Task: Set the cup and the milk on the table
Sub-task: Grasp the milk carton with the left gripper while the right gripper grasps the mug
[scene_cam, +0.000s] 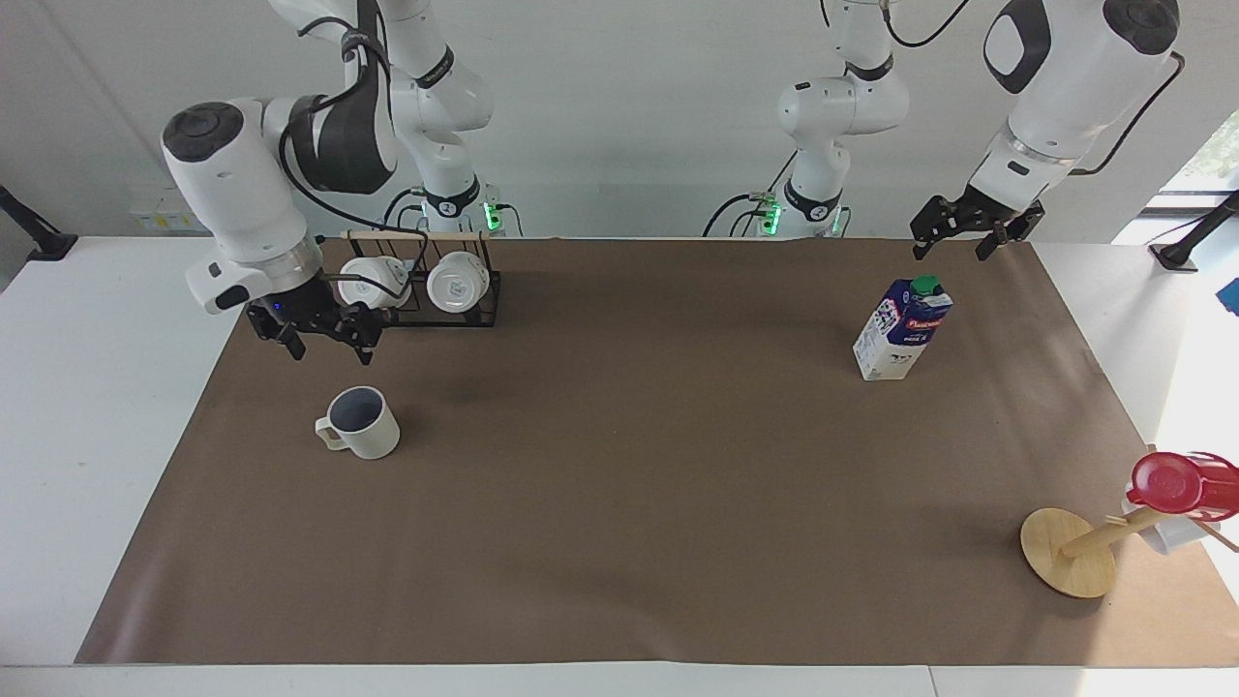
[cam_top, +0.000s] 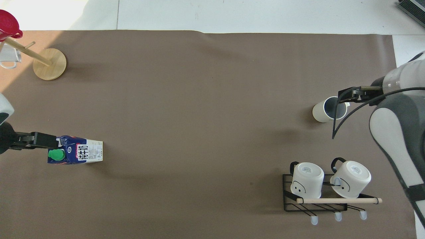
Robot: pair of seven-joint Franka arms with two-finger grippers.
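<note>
A pale mug [scene_cam: 1166, 530] on the wooden stand [scene_cam: 1068, 552] is mostly hidden under the red cup [scene_cam: 1176, 484]. The overhead view's edge cuts off that red cup [cam_top: 8, 21].

cream cup [scene_cam: 360, 423], blue-white milk [scene_cam: 902, 329]
</note>
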